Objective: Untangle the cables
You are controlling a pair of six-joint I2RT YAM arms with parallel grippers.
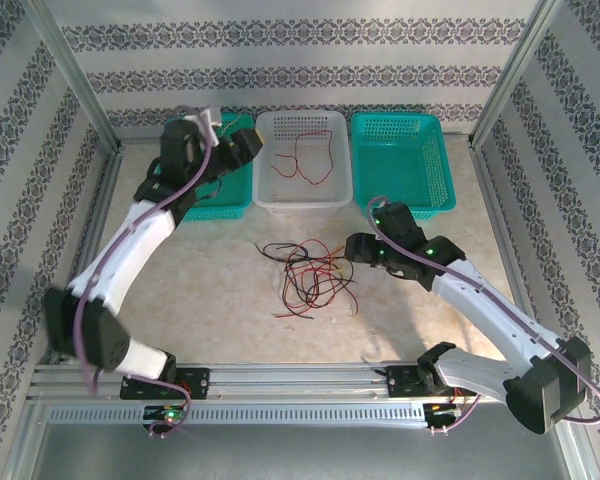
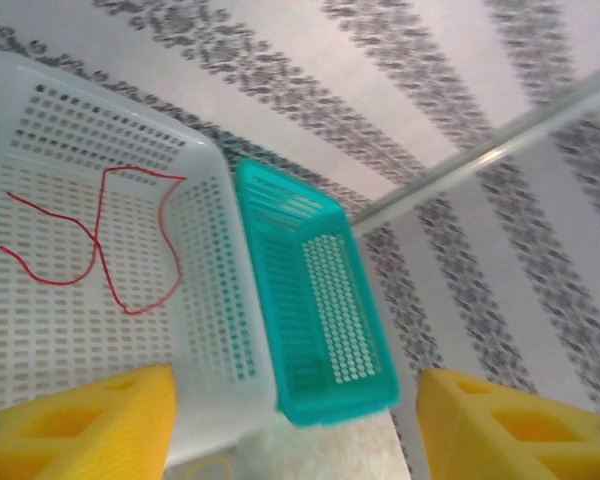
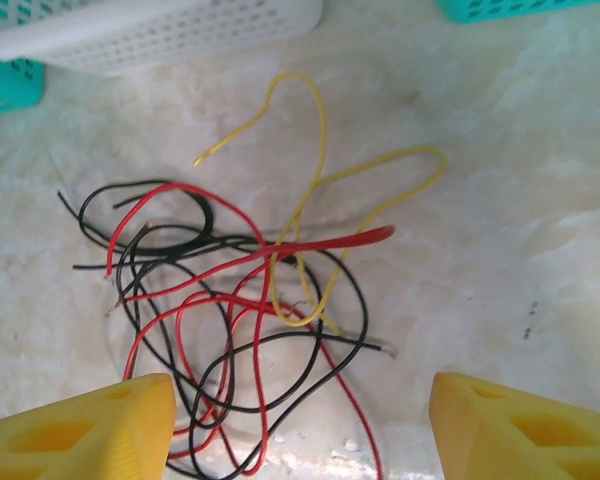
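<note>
Tangled thin red, black and yellow cables (image 3: 242, 300) on pale table (image 1: 210, 290), right gripper (image 3: 300, 425) beside them with fingers spread, left gripper (image 2: 295, 430) fingers parted, seemingly empty, by white slotted plastic basket (image 2: 215, 330).

Tangled cables (image 1: 308, 277) on table (image 1: 210, 285), middle basket (image 1: 302, 203) behind holding one cable (image 2: 99, 243)

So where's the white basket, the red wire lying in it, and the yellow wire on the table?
white basket (image 1: 302, 203): overhead view, on its near wall.
red wire (image 2: 97, 243): left wrist view, where it crosses itself.
yellow wire (image 3: 298, 75): right wrist view, on the top of its loop.
</note>
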